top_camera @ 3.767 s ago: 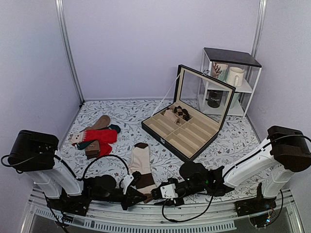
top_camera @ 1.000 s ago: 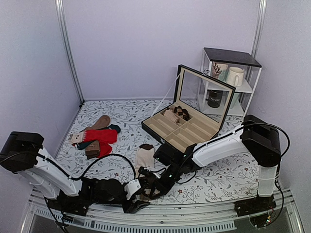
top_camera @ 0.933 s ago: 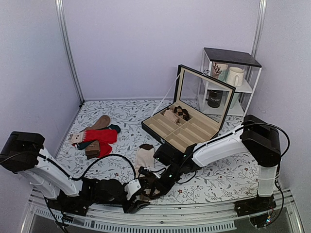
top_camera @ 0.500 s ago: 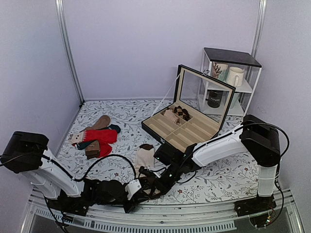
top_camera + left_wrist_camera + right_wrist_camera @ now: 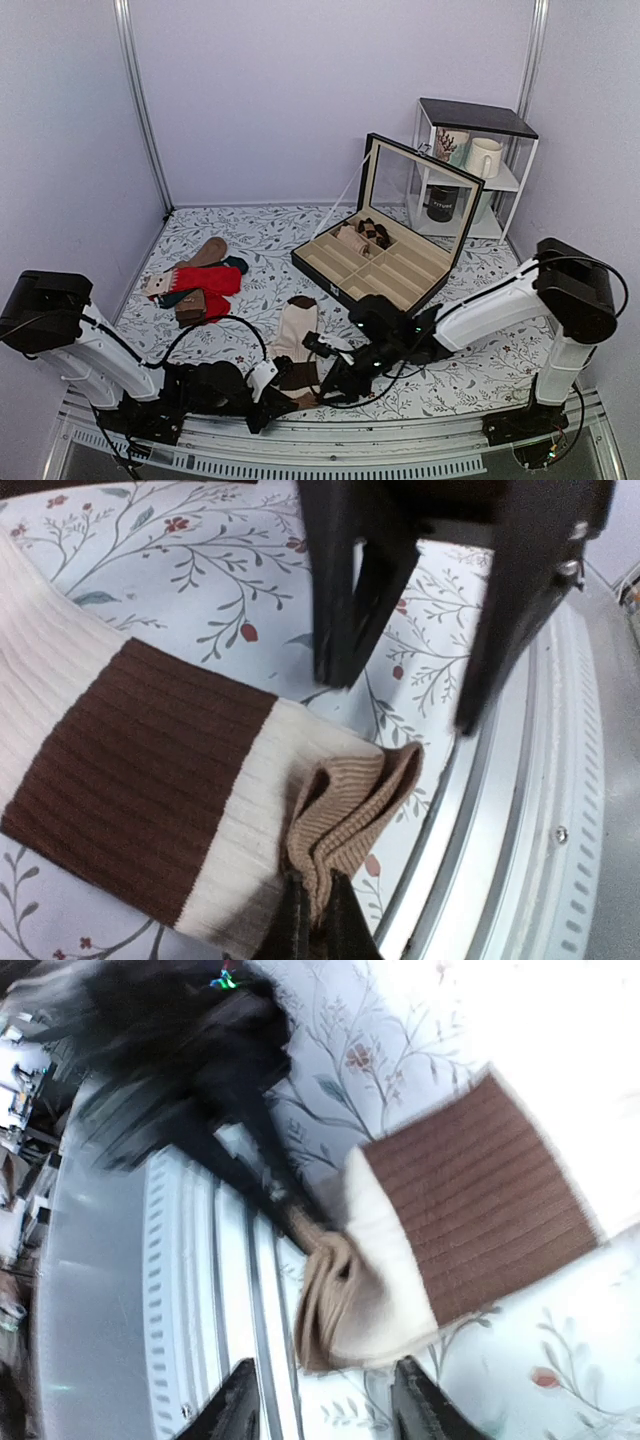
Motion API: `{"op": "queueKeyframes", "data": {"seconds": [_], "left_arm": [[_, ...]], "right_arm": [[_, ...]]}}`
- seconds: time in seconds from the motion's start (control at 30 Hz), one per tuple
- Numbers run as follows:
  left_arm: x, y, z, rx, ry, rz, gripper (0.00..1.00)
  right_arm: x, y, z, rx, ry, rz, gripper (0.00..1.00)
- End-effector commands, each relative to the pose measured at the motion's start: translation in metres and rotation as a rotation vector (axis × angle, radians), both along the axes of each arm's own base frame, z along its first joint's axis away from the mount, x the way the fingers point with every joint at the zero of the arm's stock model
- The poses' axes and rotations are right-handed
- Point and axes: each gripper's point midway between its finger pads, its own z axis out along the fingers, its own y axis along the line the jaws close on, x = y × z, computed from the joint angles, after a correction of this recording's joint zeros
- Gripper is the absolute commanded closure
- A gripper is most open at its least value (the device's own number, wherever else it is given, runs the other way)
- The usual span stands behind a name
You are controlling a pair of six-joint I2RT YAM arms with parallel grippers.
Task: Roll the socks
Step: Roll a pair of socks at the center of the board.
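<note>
Top cam: the cream-and-brown socks (image 5: 293, 345) lie flat on the floral table (image 5: 480, 370) near its front edge, w/ left gripper (image 5: 270, 392) and right gripper (image 5: 335, 375) at their near end. Left wrist: left jaws are pinched tight on the folded tan cuff (image 5: 350, 800), so the roll looks barely begun. Right wrist: right jaws stand apart, holding nothing, just over that cuff. Next move prob. needs them to nip it beside the left, then both turn it twd the dark toe (image 5: 298, 301).
</note>
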Motion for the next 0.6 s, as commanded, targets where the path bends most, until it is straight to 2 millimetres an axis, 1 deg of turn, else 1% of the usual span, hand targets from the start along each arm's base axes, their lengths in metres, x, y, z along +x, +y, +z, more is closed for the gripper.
{"op": "queueKeyframes", "data": {"seconds": [0.0,0.03,0.07,0.1,0.2,0.27,0.4,0.57], "left_arm": [[-0.006,0.029,-0.033,0.082,0.163,0.037,1.00],[-0.007,0.030,-0.036,0.086,0.177,0.036,1.00],[-0.008,0.030,-0.039,0.093,0.191,0.035,1.00],[-0.009,0.030,-0.041,0.099,0.201,0.031,1.00],[-0.014,0.026,-0.049,0.113,0.229,0.011,1.00],[-0.016,0.025,-0.053,0.116,0.246,0.003,1.00],[-0.018,0.024,-0.056,0.107,0.270,-0.003,1.00],[-0.018,0.027,-0.057,0.103,0.278,0.002,1.00]], "right_arm": [[0.010,-0.003,0.081,0.440,-0.437,0.055,0.50],[0.008,-0.008,0.085,0.485,-0.509,0.072,0.49],[0.005,-0.011,0.085,0.504,-0.560,0.087,0.49],[0.002,-0.013,0.081,0.510,-0.638,0.116,0.49],[-0.007,-0.010,0.072,0.507,-0.766,0.194,0.49],[-0.013,-0.007,0.070,0.519,-0.779,0.242,0.49],[-0.019,-0.002,0.055,0.484,-0.760,0.316,0.49],[-0.027,0.003,0.027,0.421,-0.716,0.401,0.52]]}}
